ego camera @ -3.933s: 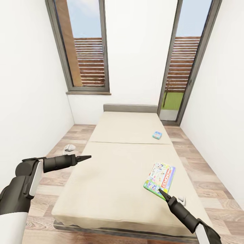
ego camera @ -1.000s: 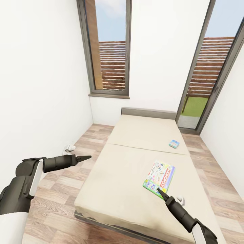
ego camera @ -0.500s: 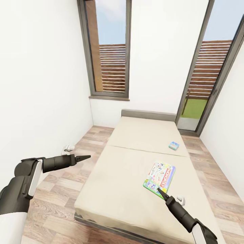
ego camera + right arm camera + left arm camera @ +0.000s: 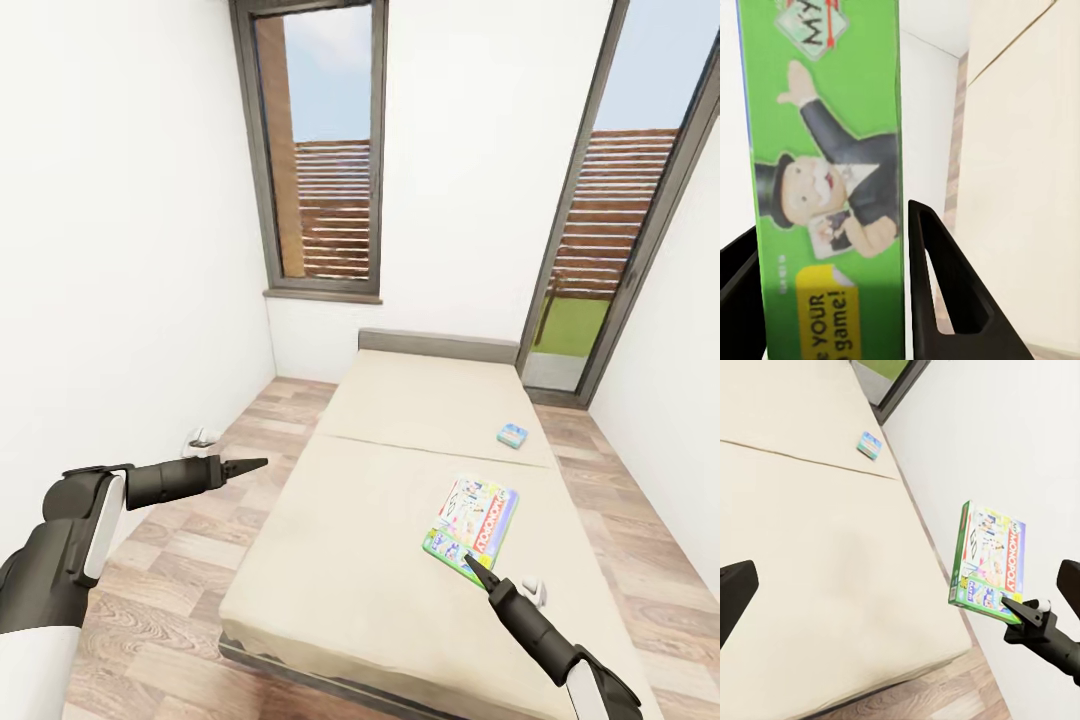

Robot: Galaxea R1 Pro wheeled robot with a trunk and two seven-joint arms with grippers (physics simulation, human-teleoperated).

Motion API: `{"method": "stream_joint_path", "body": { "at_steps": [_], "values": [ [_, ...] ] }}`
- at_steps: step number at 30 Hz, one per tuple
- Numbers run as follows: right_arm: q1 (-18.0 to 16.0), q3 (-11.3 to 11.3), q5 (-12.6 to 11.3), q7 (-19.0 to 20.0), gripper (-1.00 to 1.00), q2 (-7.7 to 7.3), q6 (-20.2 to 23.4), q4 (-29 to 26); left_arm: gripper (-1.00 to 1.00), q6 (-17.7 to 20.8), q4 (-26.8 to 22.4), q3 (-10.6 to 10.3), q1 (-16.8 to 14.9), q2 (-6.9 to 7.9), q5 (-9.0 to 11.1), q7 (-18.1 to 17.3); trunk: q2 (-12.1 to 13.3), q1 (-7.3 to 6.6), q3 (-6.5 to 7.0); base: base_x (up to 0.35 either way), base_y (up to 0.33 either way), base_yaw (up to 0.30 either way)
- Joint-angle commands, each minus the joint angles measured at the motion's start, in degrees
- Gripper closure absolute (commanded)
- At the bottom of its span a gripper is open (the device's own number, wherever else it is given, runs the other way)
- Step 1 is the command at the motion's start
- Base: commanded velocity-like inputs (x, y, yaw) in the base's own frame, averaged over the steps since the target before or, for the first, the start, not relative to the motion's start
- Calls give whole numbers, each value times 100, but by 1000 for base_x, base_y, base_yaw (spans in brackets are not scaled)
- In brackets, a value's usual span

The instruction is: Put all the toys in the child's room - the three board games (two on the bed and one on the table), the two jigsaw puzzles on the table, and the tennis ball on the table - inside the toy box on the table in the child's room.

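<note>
A bed [image 4: 400, 480] with a cream cover and grey headboard fills the middle of the head view. My right gripper [image 4: 468, 562] is shut on the near corner of a green-edged board game [image 4: 474, 520], holding it well above the cover. Seen from the left wrist, that box [image 4: 991, 559] hangs beside the bed [image 4: 832, 555], pinched by the right gripper [image 4: 1020, 604]. Its green edge [image 4: 825, 150] sits between the right fingers [image 4: 945, 300]. A small blue board game [image 4: 513, 434] lies flat further up the bed, also in the left wrist view [image 4: 870, 445]. My left gripper [image 4: 250, 463] hovers open over the floor, left of the bed.
White walls close in on both sides. A grey-framed window [image 4: 325, 160] is behind the bed and a tall glass door [image 4: 610, 230] at the back right. Wood-plank floor [image 4: 170, 570] runs along the bed's left side.
The whole view has turned, so the bed has slid right in the picture since the oldest frame. Both arms hold their pose, and the green-edged box stays in the right gripper.
</note>
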Motion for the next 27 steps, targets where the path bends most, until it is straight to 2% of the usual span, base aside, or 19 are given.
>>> {"method": "stream_joint_path", "body": {
  "at_steps": [1,6,13,27],
  "values": [
    [-7,-21,-15,15,100,6,45,-2,-100,37,0,2,-5,1,20,-2,30,-19,8,0,0,0],
    [-7,-21,-15,14,100,9,40,-2,-100,37,-1,2,-5,1,12,-2,231,-129,99,0,0,0],
    [-7,-21,-12,13,100,13,39,-2,-100,37,2,-2,-5,-4,15,-2,231,-129,112,0,0,33],
    [-7,-21,-11,14,100,13,39,-2,-100,37,3,2,-5,1,26,-2,231,-129,223,0,0,134]
  ]
}}
